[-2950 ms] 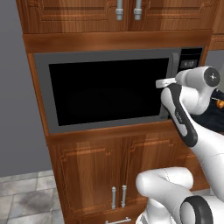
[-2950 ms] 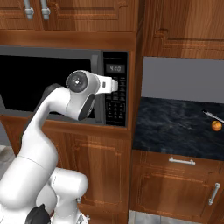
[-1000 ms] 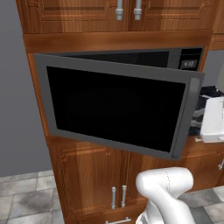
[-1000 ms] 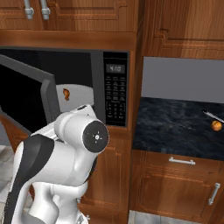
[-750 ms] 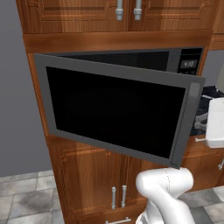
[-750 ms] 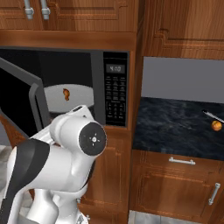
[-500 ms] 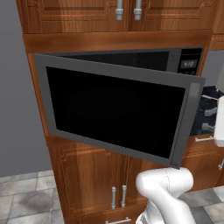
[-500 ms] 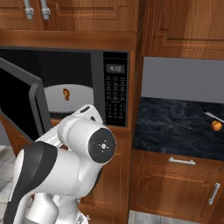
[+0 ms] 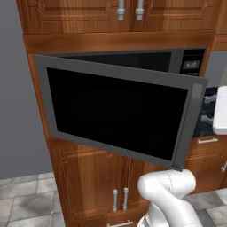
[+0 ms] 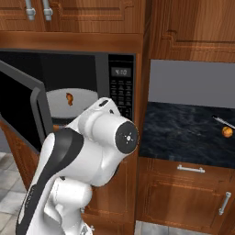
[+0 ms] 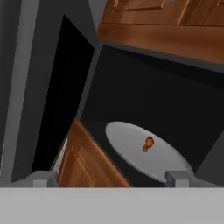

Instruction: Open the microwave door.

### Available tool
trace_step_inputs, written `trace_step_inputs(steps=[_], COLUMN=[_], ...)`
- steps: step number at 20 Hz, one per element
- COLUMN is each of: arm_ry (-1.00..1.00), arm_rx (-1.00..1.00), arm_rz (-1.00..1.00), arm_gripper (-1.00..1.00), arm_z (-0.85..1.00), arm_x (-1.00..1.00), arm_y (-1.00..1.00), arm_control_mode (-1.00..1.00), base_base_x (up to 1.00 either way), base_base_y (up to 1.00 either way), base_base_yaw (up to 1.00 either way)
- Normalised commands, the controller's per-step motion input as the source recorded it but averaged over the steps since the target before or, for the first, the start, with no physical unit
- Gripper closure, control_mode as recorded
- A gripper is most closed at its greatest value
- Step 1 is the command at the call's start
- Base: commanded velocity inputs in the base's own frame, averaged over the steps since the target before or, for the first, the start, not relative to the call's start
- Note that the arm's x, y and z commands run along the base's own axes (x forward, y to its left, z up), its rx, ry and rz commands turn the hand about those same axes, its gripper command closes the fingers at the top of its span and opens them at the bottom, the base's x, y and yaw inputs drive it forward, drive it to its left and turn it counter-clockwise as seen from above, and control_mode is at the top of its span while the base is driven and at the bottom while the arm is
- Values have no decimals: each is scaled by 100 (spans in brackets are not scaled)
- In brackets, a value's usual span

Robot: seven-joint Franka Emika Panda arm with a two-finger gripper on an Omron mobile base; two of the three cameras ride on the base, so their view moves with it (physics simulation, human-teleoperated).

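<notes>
Microwave: large built-in grey microwave with dark interior (image 10: 82, 87), set in brown wooden cabinetry; black keypad strip with small display (image 10: 120, 92) at its 3 o'clock edge.
Door: wide grey-framed door with black glass window (image 9: 117, 113), hinged at 9 o'clock in the left base view, free edge swung out toward the robot, standing partly open. Vertical grey bar handle (image 9: 188, 124) at the free edge, 3 o'clock.
Cavity: exposed in the hand view; white round turntable plate (image 11: 146, 151) with a small orange-brown item (image 11: 148, 143) on it.
Arm: white elbow (image 10: 108, 140) bulks in front of the cavity in the right base view, at 6 o'clock of the opening.
Gripper: two small dark finger tips (image 11: 109, 179) spread well apart at the bottom of the hand view, nothing between them; holding nothing, looking into the cavity, door's inner face at 9 o'clock.
Step, judged: widening the swing. Best done by pressing on the door's inner face near the free edge, following the hinge arc outward.
Risk, judged: elbow stands close to the door's path; keep it clear.
</notes>
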Motion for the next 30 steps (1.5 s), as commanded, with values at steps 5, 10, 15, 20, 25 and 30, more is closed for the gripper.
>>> trace_step_inputs(steps=[5, 10, 15, 20, 25, 30], arm_ry=[0, -3, -6, -2, -4, -8], arm_rx=[-4, -4, -8, -11, -11, -5], arm_rz=[14, 22, 46, 54, 49, 38], arm_gripper=[-100, -100, -100, -100, -100, -100], arm_z=[-16, -12, -15, -23, -28, -20], arm_x=[94, 47, -21, -53, -49, -63], arm_y=[29, 28, 61, 91, 100, 100], arm_control_mode=[-100, -100, -100, -100, -100, -100], base_base_x=[0, 0, 0, 0, 0, 0], base_base_y=[0, 0, 0, 0, 0, 0], base_base_yaw=[0, 0, 0, 0, 0, 0])
